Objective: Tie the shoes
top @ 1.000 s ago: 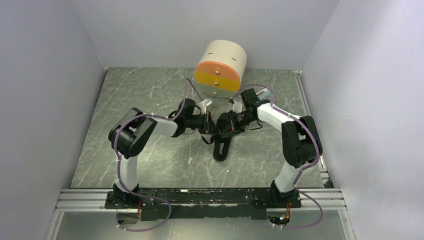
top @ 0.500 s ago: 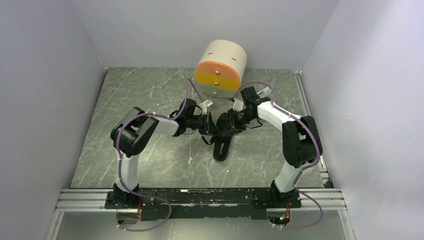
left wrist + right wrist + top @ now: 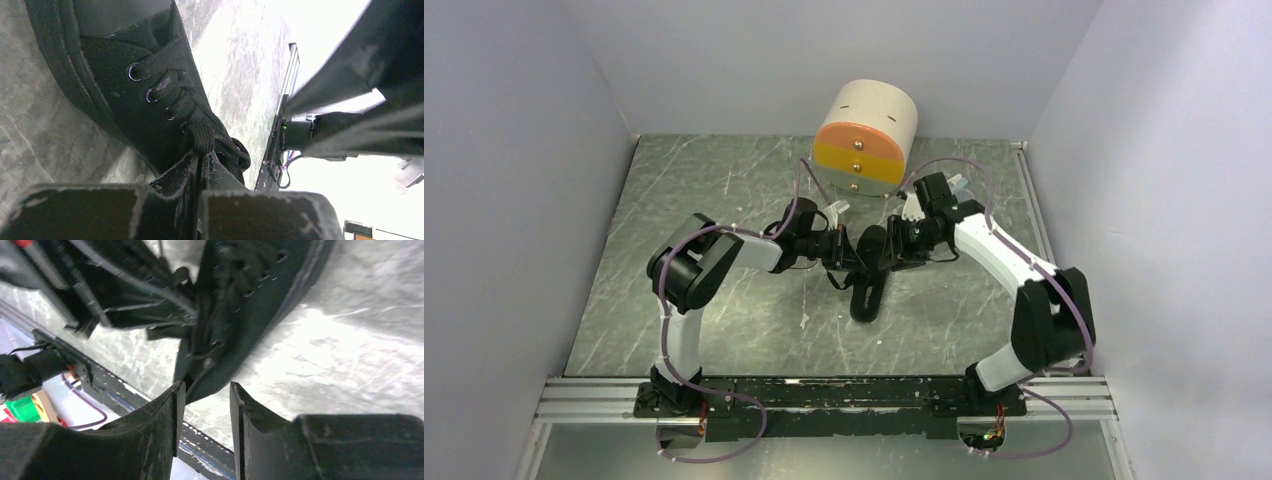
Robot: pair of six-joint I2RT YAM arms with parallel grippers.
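The small black lace-up shoe [image 3: 868, 283] lies on the marble floor between both arms, its toe away from the near edge. In the left wrist view its eyelets and laced top [image 3: 150, 90] fill the frame. My left gripper [image 3: 852, 251] is at the shoe's left side, shut on a black lace [image 3: 202, 137] that runs into its fingertips [image 3: 186, 167]. My right gripper [image 3: 892, 244] is at the shoe's right side, open and empty, jaws well apart [image 3: 206, 390], with the shoe's side [image 3: 260, 305] just beyond them.
A round cream drawer box [image 3: 867, 140] with orange and yellow drawer fronts stands just behind the shoe. Grey walls close in the left, back and right. A metal rail [image 3: 824, 395] runs along the near edge.
My right arm has swung its elbow outward to the right and its gripper has drawn slightly back from the shoe. The left gripper and the shoe have stayed in place.
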